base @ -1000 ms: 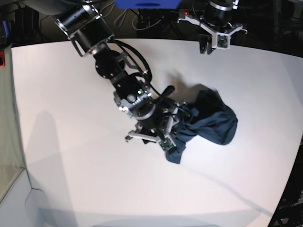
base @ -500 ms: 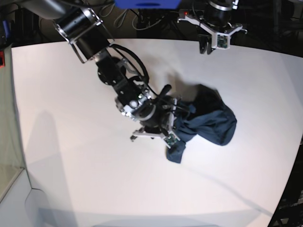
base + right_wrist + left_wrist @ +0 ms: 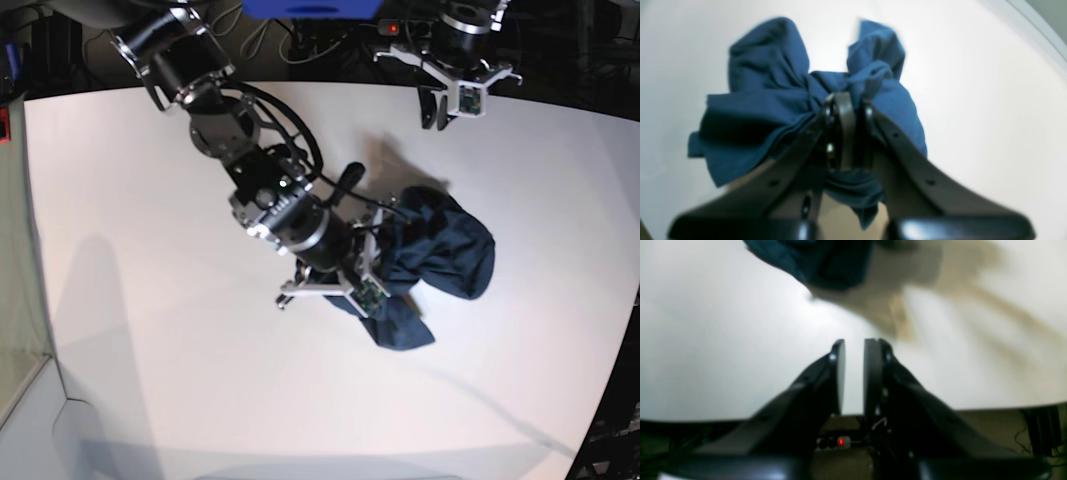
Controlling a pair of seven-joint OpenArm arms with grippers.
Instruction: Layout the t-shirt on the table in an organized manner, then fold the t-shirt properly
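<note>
The dark navy t-shirt (image 3: pixel 450 255) lies crumpled in a heap on the white table (image 3: pixel 150 300), right of centre. My right gripper (image 3: pixel 372 268) reaches in from the left and is shut on a bunch of its fabric at the heap's left side. In the right wrist view the t-shirt (image 3: pixel 766 100) gathers into folds right at the gripper (image 3: pixel 848 100) tips. My left gripper (image 3: pixel 447 105) hovers over the table's far edge, apart from the shirt. In the left wrist view the left gripper (image 3: pixel 853 373) holds nothing, its jaws almost together, and the t-shirt (image 3: pixel 820 260) shows only at the top.
Beyond the far edge are cables, a blue object (image 3: pixel 310 8) and a power strip with a red light (image 3: pixel 840 441). The table's curved edge runs down the right side (image 3: pixel 615 350). Bare white table (image 3: pixel 973 100) surrounds the heap.
My right gripper has closed on the shirt's left side and shifted slightly, dragging a flap of fabric down and to the right. The left gripper has barely moved.
</note>
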